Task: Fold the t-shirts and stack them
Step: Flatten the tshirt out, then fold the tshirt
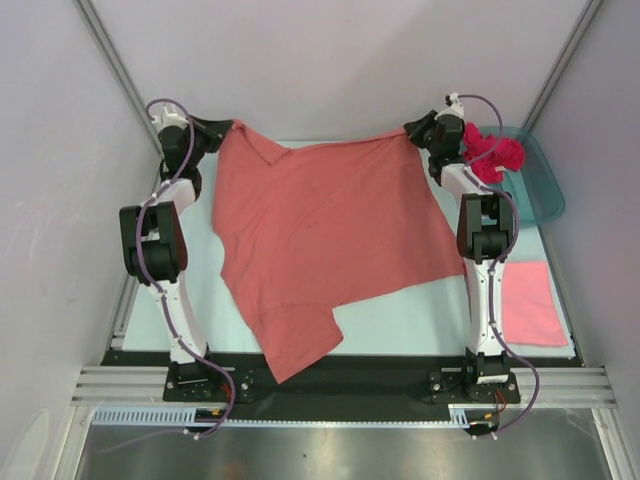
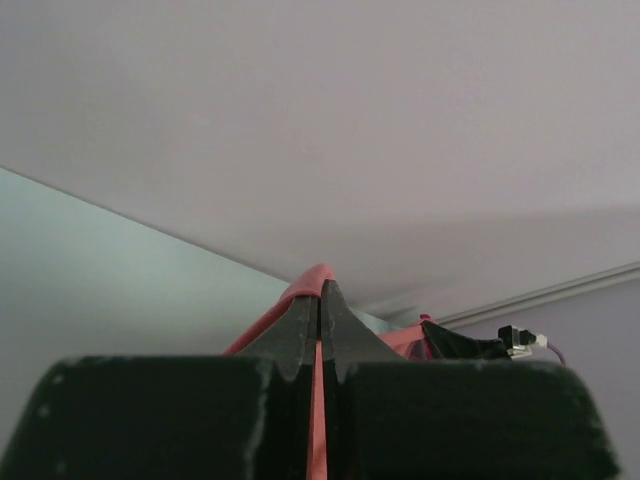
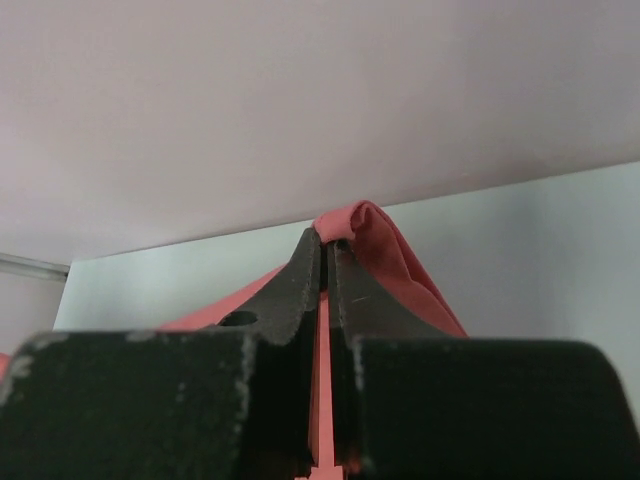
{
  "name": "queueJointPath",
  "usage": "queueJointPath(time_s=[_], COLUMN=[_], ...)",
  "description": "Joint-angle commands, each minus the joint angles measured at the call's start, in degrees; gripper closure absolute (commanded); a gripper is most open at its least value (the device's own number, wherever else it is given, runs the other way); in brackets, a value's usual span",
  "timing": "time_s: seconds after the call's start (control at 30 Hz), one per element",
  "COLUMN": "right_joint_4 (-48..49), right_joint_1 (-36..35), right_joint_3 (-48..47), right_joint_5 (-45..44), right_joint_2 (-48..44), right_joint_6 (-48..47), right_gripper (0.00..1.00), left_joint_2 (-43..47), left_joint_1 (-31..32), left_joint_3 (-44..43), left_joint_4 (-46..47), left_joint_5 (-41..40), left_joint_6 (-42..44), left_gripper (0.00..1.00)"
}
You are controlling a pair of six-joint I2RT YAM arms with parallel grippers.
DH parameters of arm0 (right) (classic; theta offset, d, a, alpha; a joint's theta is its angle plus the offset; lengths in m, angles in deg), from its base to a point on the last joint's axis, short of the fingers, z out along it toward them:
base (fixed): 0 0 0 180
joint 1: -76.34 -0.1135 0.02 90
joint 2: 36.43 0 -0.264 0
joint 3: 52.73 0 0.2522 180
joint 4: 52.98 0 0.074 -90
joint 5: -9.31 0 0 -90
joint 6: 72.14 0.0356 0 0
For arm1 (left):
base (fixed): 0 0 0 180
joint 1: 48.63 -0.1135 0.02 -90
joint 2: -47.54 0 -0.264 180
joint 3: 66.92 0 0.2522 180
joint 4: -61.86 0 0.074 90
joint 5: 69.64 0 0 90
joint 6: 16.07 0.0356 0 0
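Salmon-coral cloth covers most of the table (image 1: pixel 410 318). The salmon-coral t-shirt (image 1: pixel 330 225) is strung along the far side with its top edge running from about 11 o'clock to 1 o'clock. Its body slopes back toward me, and 1 corner trails over the dark strip at about 6 o'clock. The left gripper (image 1: pixel 232 127) has its jaws pressed together on the upper corner at 11 o'clock, and its wrist view shows a sliver of fabric nipped between the tips. The right gripper (image 1: pixel 410 133) is clamped the same way on the corner at 1 o'clock, with a roll of cloth bunched over its tips. The magenta t-shirt (image 1: pixel 492 152) sits heaped in the teal tub (image 1: pixel 545 190) at 2 o'clock, just beside the right wrist. The lighter pink t-shirt (image 1: pixel 530 303) lies flat and folded at 4 o'clock, by the table's right edge. To my eye this is the spreading step for the 2nd of 3 shirts: held up by 2 corners, not yet laid out for folding. The cloth hangs skewed, longer on the left than on the right. The next move probably calls for both grippers to travel together, keep the top edge taut, and lower it so the body settles flat and square. Only then should they let go.
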Motion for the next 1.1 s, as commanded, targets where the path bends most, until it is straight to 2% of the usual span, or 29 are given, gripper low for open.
queueJointPath(time_s=[0.0,0.3,0.43,0.53,0.83,1.07], right_joint_4=[-2.7,-3.5,-8.0,-16.1,-31.1,-36.2], right_joint_1=[0.0,1.0,1.0,1.0,2.9,5.2], right_joint_3=[-7.0,-9.7,-12.0,-14.7,-14.5,-11.1], right_joint_5=[0.8,3.1,4.4,3.9,9.7,15.1], right_joint_2=[3.2,4.6,4.6,3.9,-0.4,-3.3], right_joint_6=[0.4,0.4,0.9,2.3,4.6,4.8], right_gripper=[1.0,0.93,0.93,1.0,1.0,1.0], left_joint_2=[-1.3,-0.1,0.9,3.6,16.9,25.3], left_joint_1=[0.2,0.0,0.1,0.1,0.0,0.1], left_joint_3=[-4.4,-3.1,-2.9,-1.1,14.4,23.1], left_joint_4=[-1.8,-7.0,-9.6,-13.0,-15.6,-15.6], left_joint_5=[2.0,0.3,0.0,0.2,2.8,6.8], left_joint_6=[0.5,3.9,3.4,2.7,0.1,-2.4], left_gripper=[1.0,1.0,0.99,1.0,1.0,1.0])
